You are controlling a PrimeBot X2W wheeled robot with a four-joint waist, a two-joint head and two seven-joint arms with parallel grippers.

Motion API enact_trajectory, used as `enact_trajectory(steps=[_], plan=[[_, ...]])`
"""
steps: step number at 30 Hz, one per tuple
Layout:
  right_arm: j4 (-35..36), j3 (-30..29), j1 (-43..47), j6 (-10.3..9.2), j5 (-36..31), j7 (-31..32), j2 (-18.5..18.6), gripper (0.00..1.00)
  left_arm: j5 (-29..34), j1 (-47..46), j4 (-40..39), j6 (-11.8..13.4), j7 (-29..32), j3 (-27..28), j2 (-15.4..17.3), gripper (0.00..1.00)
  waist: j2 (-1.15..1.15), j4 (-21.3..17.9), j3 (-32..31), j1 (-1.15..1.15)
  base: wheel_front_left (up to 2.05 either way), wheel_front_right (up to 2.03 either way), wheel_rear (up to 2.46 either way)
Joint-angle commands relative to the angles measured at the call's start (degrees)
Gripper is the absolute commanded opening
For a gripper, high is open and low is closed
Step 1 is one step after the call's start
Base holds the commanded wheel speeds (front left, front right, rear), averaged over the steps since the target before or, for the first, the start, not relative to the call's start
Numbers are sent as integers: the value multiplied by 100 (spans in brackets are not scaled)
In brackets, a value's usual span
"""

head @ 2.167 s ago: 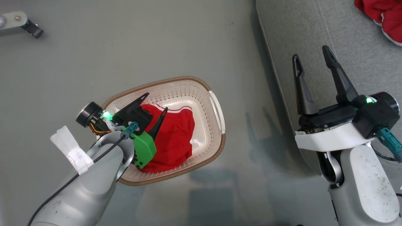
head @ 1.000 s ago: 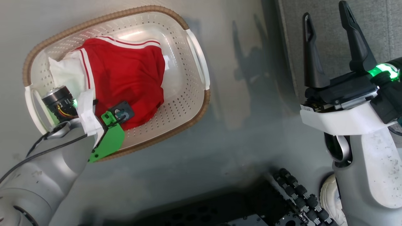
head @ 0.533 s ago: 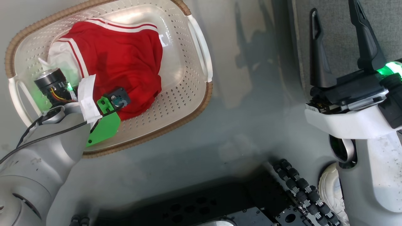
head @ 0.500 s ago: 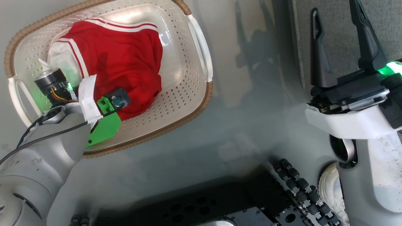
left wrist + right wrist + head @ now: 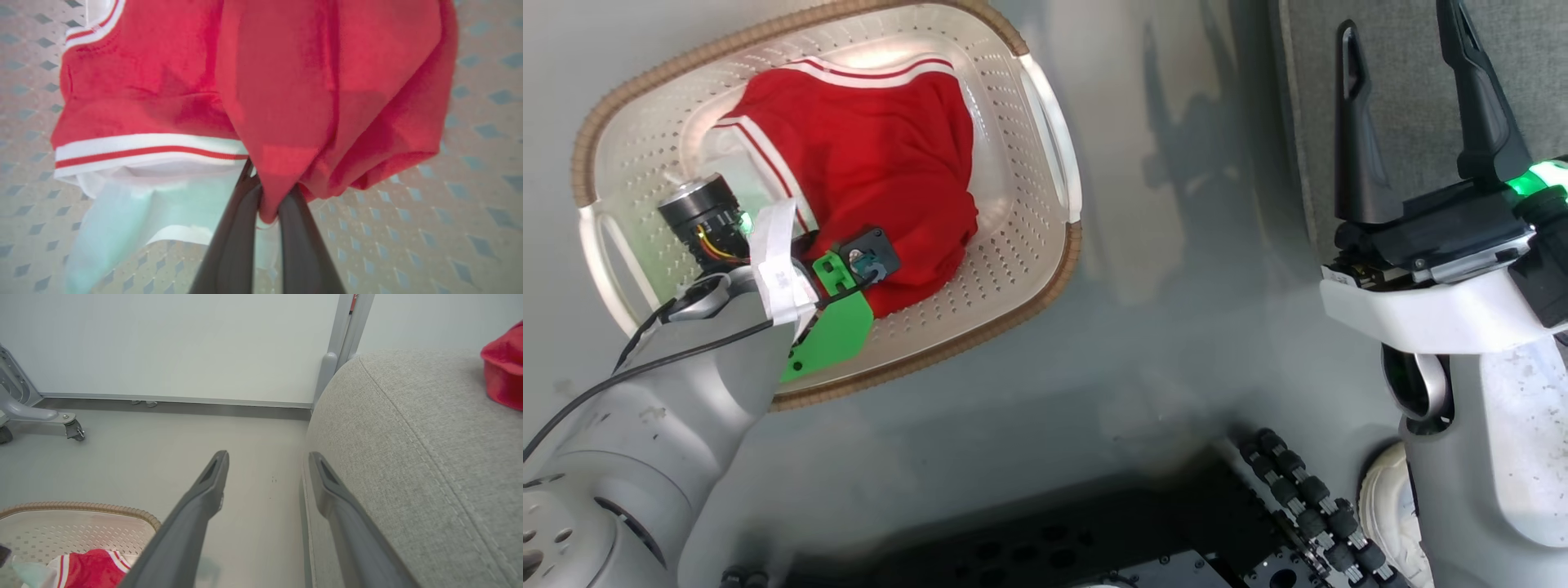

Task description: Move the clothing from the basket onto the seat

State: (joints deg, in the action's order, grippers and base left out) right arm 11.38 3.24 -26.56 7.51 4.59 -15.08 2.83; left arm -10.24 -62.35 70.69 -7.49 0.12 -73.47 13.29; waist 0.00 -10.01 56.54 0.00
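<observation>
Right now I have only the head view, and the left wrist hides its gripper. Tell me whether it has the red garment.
Observer: Yes. In the left wrist view the left gripper is shut on a fold of the red garment.
Operator: Check whether the striped hem is caught too.
Observer: The pinched fold is plain red; the striped hem runs off to the left of the fingers there.
Operator: Now report the seat top.
Observer: The right wrist view shows a second red garment lying on the grey seat.

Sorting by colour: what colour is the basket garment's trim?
Garment trim: white with a red stripe; best in left wrist view.
</observation>
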Motion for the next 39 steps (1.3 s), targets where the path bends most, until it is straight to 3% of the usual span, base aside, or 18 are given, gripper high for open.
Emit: enact_trajectory(steps=[1,16,27,32,39], plan=[[-43,-10,-51,-4,41,-12,12,100,-61,21,-13,5,-69,4,-15,0,0,71,-184,0,0,0,0],[-549,-118,184,-5,77,-13,13,100,-612,591,-229,5,-954,5,-434,0,0,422,-1641,0,0,0,0],[-886,-280,689,-4,-30,-12,14,100,-1380,986,-478,5,-1498,73,-687,0,0,831,-2822,0,0,0,0],[-1000,-298,925,-4,-103,-12,14,100,-1654,1136,-794,6,-1545,314,-719,0,0,965,-3311,0,0,0,0],[-1110,-320,1204,-4,-131,-12,14,100,-1724,1505,-1685,145,-1539,920,-483,0,0,1091,-3897,0,0,0,0]])
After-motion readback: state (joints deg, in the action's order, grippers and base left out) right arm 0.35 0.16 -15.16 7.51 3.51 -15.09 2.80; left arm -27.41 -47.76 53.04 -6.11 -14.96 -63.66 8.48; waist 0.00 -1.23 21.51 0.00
